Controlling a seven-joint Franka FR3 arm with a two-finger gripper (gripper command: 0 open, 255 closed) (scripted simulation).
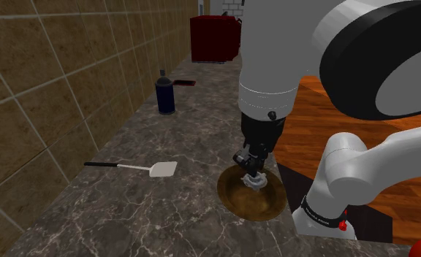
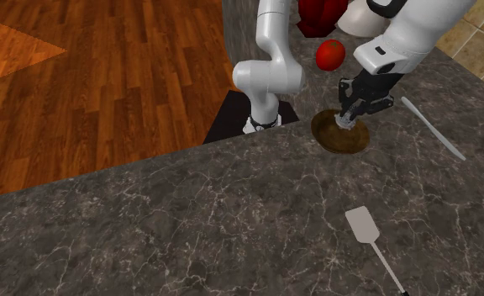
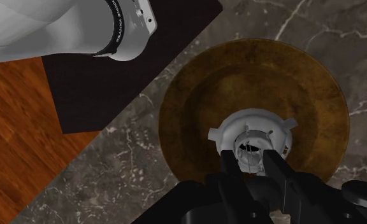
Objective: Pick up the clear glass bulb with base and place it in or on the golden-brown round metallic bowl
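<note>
The golden-brown round bowl (image 1: 234, 196) (image 2: 328, 134) (image 3: 188, 121) rests on the dark marble counter next to the arm's base. My black gripper (image 1: 253, 174) (image 2: 349, 112) (image 3: 253, 160) hangs straight above the bowl's middle, shut on the bulb (image 1: 256, 182) (image 2: 346, 122). In the wrist view the bulb's pale round base (image 3: 255, 127) points down at the bowl, and both fingers clasp the bulb just behind it. The bulb sits a short way above the bowl's floor; I cannot tell whether it touches.
A white spatula (image 1: 161, 169) (image 2: 363, 224) lies on the counter beside the bowl. Farther along stand a dark blue can (image 1: 164, 93) and a red box (image 1: 215, 38). A red ball (image 2: 330, 54) and a thin white utensil (image 2: 434, 128) lie near the bowl. A tiled wall borders the counter.
</note>
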